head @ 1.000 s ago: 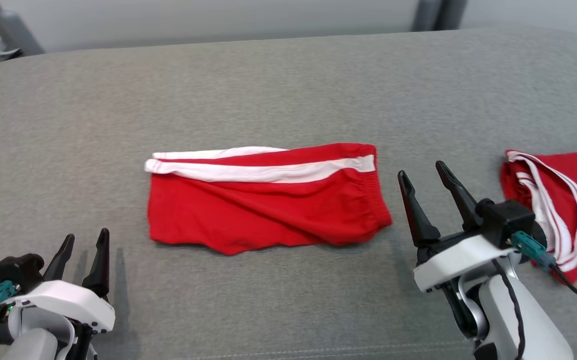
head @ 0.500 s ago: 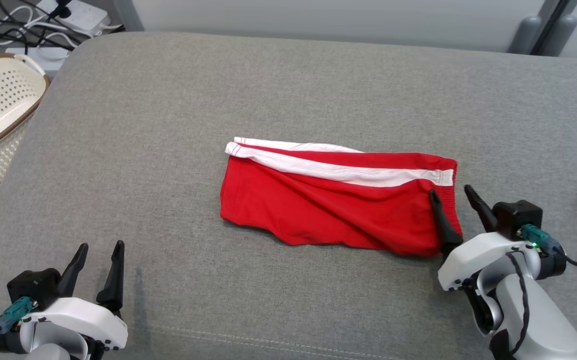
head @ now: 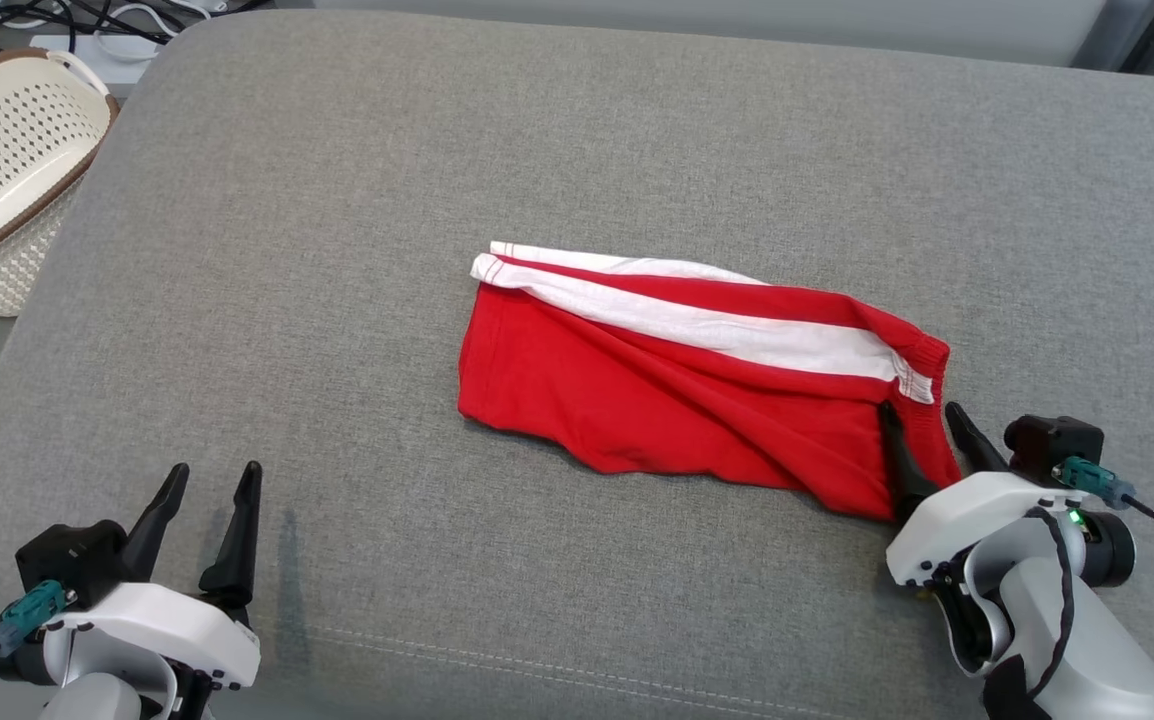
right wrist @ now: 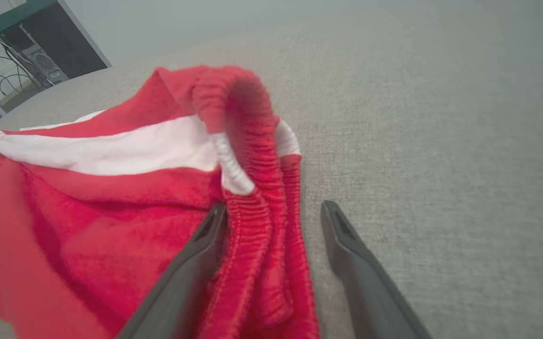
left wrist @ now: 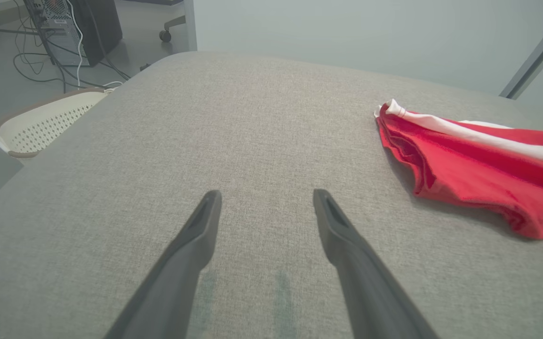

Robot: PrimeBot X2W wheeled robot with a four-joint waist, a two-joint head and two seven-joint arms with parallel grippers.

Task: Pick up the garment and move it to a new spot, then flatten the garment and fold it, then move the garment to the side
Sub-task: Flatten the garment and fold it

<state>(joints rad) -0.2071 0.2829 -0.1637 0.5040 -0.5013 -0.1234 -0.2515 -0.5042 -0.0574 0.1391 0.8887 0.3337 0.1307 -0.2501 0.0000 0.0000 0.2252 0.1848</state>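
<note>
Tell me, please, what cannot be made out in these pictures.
- Shorts: cut off by the right edge in the left wrist view and by the bottom edge in the right wrist view.
- Right fingers: whether they span every layer cannot be told; the top fold of the waistband hides the lower ones in the right wrist view.
- Basket: cut off by the left edge in the head view.

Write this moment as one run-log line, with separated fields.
phase: pre-grasp | garment: folded, lying on cushion | right gripper: open, jaws astride waistband | left gripper: open, apart from garment
</note>
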